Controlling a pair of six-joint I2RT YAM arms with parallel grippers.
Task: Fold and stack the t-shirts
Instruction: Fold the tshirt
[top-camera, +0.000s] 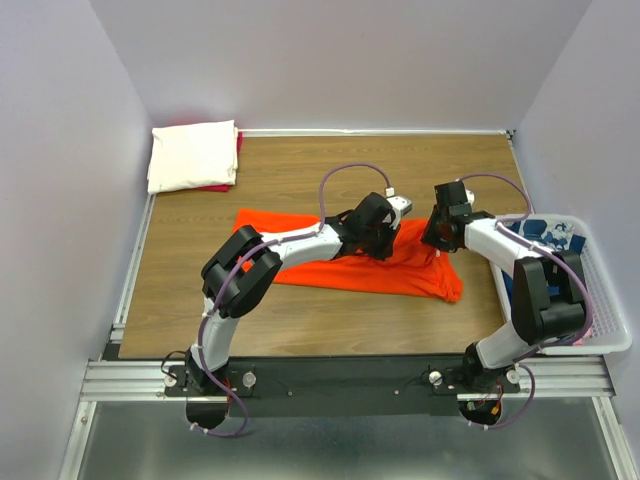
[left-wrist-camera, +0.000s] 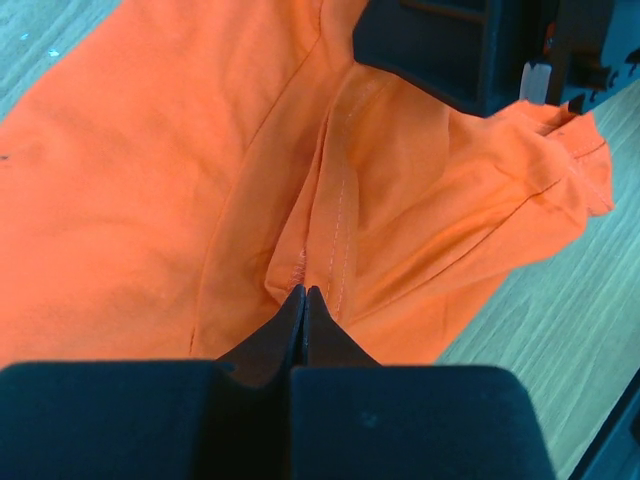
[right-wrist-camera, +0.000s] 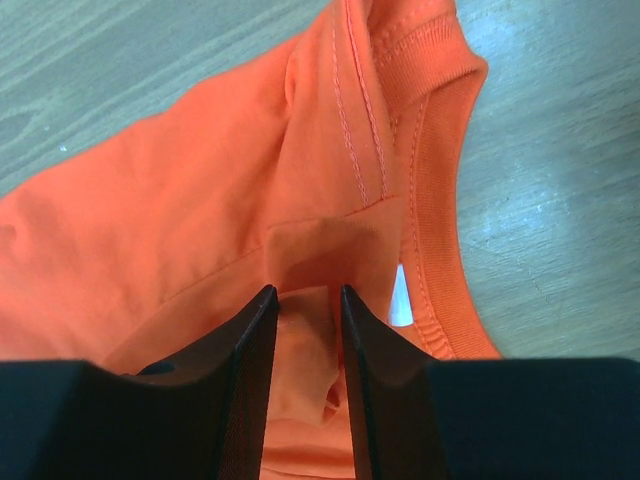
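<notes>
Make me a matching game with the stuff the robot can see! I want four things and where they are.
Things:
1. orange t-shirt
2. white t-shirt
3. basket
4. left gripper

Places or states:
A. folded, in the far left corner of the table
B. pinched shut on orange cloth
C. at the right edge
D. lying rumpled in the middle

Pairs: 1-D, 2-A, 3-C, 4-B
</notes>
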